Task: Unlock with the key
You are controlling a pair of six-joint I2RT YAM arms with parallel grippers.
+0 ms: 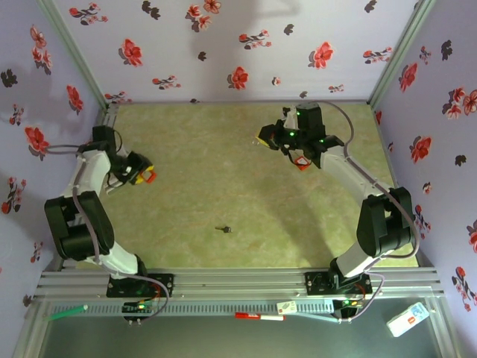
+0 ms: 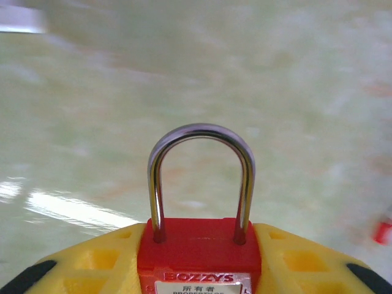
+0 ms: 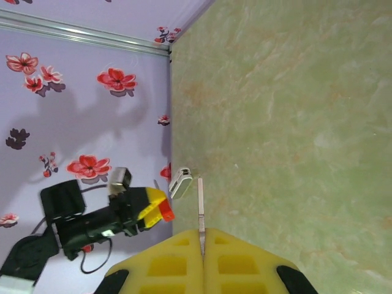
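Observation:
My left gripper [image 2: 199, 254] is shut on a red padlock [image 2: 199, 248], its yellow fingers [image 2: 294, 260] pressed against both sides of the body. The steel shackle [image 2: 201, 131] stands out in front and is seated in both holes. From above, this gripper [image 1: 145, 175] is at the left of the table with the padlock [image 1: 151, 177] at its tip. My right gripper [image 3: 202, 236] is shut on the key [image 3: 200, 205]. The thin metal blade pokes out between the fingertips and the head is hidden. That gripper [image 1: 264, 136] hovers at the back right, turned toward the left.
A second tiny dark key [image 1: 223, 229] lies on the green mat [image 1: 223, 186] near the middle front. A red item [image 1: 302, 162] sits under the right arm. Flowered walls [image 1: 223, 45] close in the back and sides. A small white-grey object [image 3: 180, 182] shows near the left wall.

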